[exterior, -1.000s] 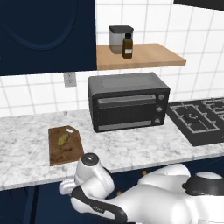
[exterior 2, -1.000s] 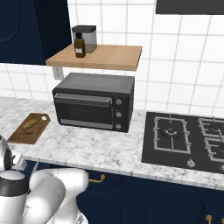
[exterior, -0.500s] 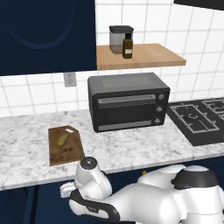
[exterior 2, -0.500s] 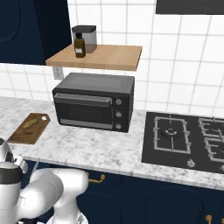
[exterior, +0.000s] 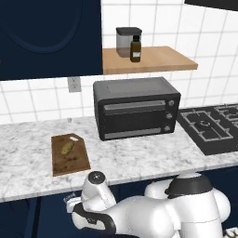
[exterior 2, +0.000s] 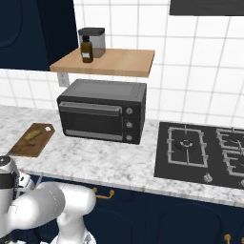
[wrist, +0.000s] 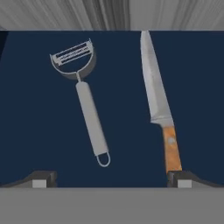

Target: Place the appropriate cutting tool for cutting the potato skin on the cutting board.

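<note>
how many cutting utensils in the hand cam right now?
2. The peeler lies on the left of the hand view, head toward the top. The knife lies on the right, blade toward the top, orange-brown handle near the bottom. They lie apart on a dark blue surface.

Matt grey metal peeler (wrist: 85, 96); steel-bladed, wooden-handled knife (wrist: 156, 95).

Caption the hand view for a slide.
Open end effector above a dark blue surface, silver peeler beside orange-handled knife.

I see a black toaster oven (exterior: 136, 108) on the marble counter (exterior: 139, 155), a gas hob (exterior 2: 202, 152) beside it, a dark bottle (exterior: 135, 49) and canister (exterior: 124, 42) on the wooden shelf (exterior: 153, 59), and a knife (wrist: 157, 98).
</note>
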### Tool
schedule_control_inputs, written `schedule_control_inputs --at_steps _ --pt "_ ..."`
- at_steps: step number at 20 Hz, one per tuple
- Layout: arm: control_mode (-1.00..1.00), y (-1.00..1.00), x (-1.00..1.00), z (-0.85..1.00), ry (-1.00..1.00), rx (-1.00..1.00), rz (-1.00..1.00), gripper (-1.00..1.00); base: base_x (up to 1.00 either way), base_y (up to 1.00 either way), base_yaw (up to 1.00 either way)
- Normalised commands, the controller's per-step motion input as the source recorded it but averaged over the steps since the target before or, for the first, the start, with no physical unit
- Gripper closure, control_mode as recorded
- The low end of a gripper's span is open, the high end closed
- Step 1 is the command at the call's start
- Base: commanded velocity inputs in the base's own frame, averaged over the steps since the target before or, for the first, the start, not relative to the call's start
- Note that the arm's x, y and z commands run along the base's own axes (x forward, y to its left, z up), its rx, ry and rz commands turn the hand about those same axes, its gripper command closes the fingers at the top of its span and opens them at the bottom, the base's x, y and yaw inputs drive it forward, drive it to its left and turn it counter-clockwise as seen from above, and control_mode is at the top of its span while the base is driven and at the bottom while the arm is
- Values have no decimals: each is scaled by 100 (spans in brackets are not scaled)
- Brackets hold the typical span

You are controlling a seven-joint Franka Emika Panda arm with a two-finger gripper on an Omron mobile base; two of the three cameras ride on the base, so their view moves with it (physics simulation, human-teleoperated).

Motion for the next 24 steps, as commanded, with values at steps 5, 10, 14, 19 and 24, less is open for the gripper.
schedule_control_inputs --at_steps 5,10,14,19,24 --pt "-100 19 24 0 0 0 -3 -100 0 0 0" --pt "-100 53 19 0 0 -3 -1 -100 0 0 0" --pt "-100 0 0 0 0 0 0 -100 0 0 0" --pt "-100 0 0 -5 0 0 0 -100 0 0 0" --pt "-100 0 0 -18 0 0 0 -100 0 0 0"
